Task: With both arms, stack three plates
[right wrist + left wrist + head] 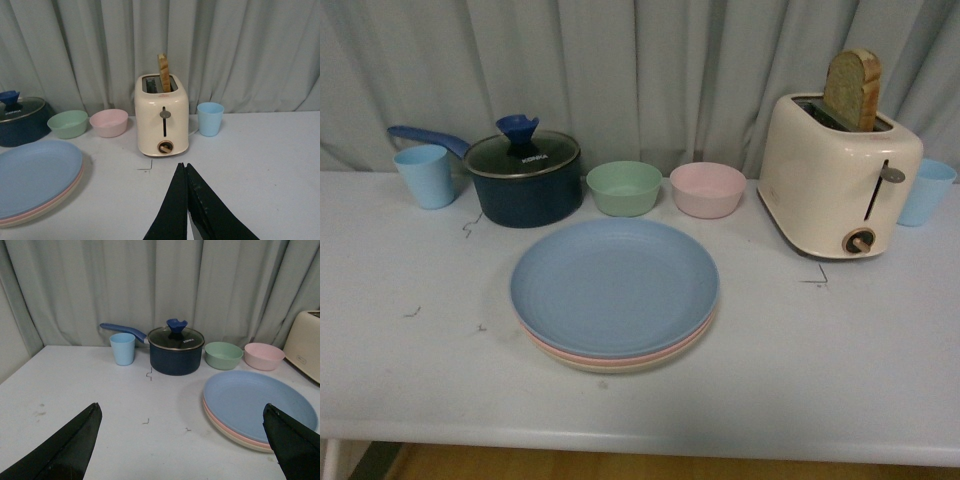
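The three plates lie in one stack at the middle of the table: the blue plate [614, 283] on top, the pink plate [620, 357] under it, the beige plate [620, 367] lowest, only their rims showing. Neither arm appears in the front view. In the left wrist view my left gripper [182, 412] is open above bare table, its fingers wide apart, with the blue plate [257, 402] by the right-hand finger. In the right wrist view my right gripper [183, 165] is shut on nothing, in front of the toaster, with the stack [35, 172] off to its side.
Along the back stand a light blue cup [425, 175], a dark blue lidded pot [525, 178], a green bowl [624, 187], a pink bowl [707, 189], a cream toaster [838, 175] with bread in it, and another blue cup [925, 190]. A curtain hangs behind.
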